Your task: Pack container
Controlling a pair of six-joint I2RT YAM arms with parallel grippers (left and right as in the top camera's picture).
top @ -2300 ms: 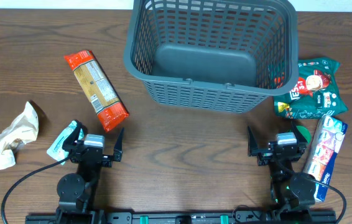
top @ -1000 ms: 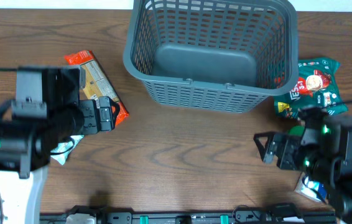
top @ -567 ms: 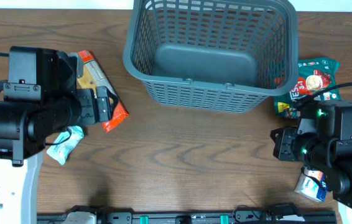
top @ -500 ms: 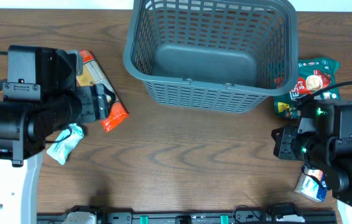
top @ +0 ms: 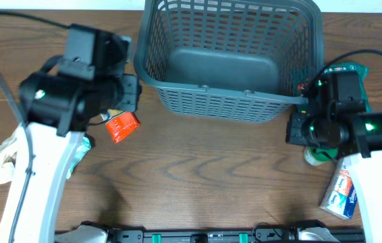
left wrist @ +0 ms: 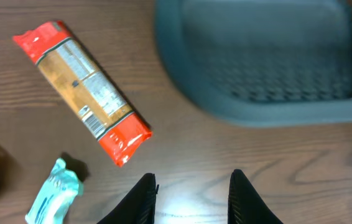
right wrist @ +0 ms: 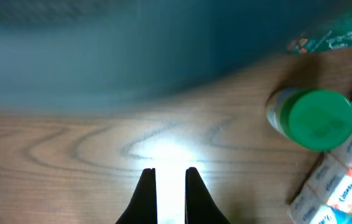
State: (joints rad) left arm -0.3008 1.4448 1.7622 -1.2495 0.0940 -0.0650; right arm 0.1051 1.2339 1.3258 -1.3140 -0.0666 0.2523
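Grey slotted plastic basket, container [top: 225,104], seen overhead: far-centre of wooden table [top: 198,169], floor bare. Judged light, stiff, unlikely to flex; thick rim best hold.

Left wrist: left gripper [left wrist: 191,199] fingers partly open, empty. Long red-and-tan packet [left wrist: 83,102] shows whole here; overhead, arm hides most of it.

Right wrist: right gripper [right wrist: 170,196] fingers slightly parted, empty. Green-capped bottle [right wrist: 313,118] nearby; basket only blur.

Left arm [top: 76,88] & right arm [top: 333,121]: black blocky housings w/ green LED each, white lower links, thin black cables [top: 366,51]. Pincer fingers [left wrist: 142,202] black, tapered
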